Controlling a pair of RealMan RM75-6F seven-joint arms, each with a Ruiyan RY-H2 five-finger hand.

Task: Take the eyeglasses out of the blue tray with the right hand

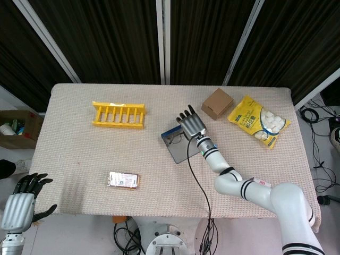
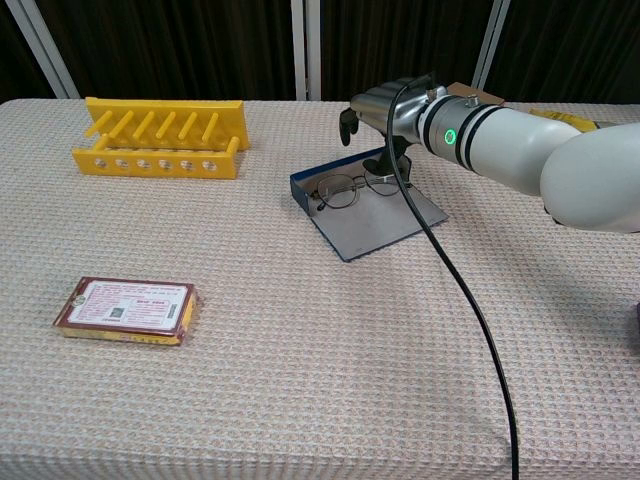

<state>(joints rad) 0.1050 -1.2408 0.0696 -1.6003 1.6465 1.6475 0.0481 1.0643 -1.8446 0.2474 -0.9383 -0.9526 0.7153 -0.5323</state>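
The eyeglasses (image 2: 345,188) have thin dark wire rims and lie in the back half of the blue tray (image 2: 378,228), against its raised blue rim. In the head view the eyeglasses (image 1: 172,139) sit at the left end of the tray (image 1: 179,152). My right hand (image 2: 384,113) hovers over the tray's back right part, palm down and holding nothing, its thumb hanging just right of the lenses. From above, the right hand (image 1: 192,124) has its fingers spread toward the far side. My left hand (image 1: 22,198) hangs open off the table's near left corner.
A yellow rack (image 2: 160,138) stands at the back left and a flat brown packet (image 2: 128,309) lies near the front left. A cardboard box (image 1: 217,103) and a yellow snack bag (image 1: 258,120) sit behind the tray to the right. A black cable (image 2: 455,280) trails from the right wrist.
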